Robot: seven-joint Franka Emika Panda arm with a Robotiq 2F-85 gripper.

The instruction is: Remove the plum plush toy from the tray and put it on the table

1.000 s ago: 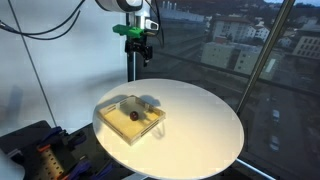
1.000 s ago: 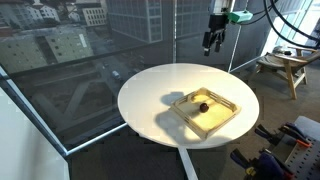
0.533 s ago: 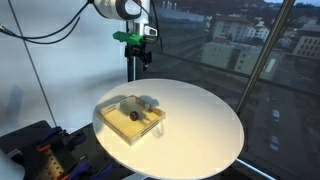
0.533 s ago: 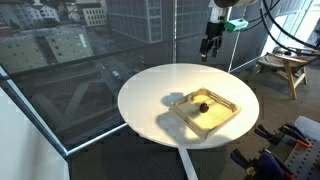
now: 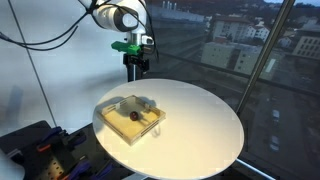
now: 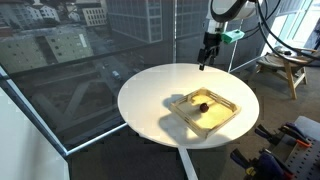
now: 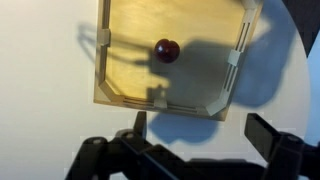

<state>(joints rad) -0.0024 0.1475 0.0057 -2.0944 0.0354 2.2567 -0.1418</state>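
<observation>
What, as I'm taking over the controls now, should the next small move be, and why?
Probably lower the open gripper toward the plum plush toy: it hangs high above the table, while the toy lies untouched in the tray.

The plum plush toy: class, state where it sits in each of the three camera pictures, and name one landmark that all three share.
Exterior view: plum plush toy left of centre, inside the tray.
Exterior view: plum plush toy right of centre, inside the tray.
Wrist view: plum plush toy top centre, inside the tray.
Shared landmark: the tray.
</observation>
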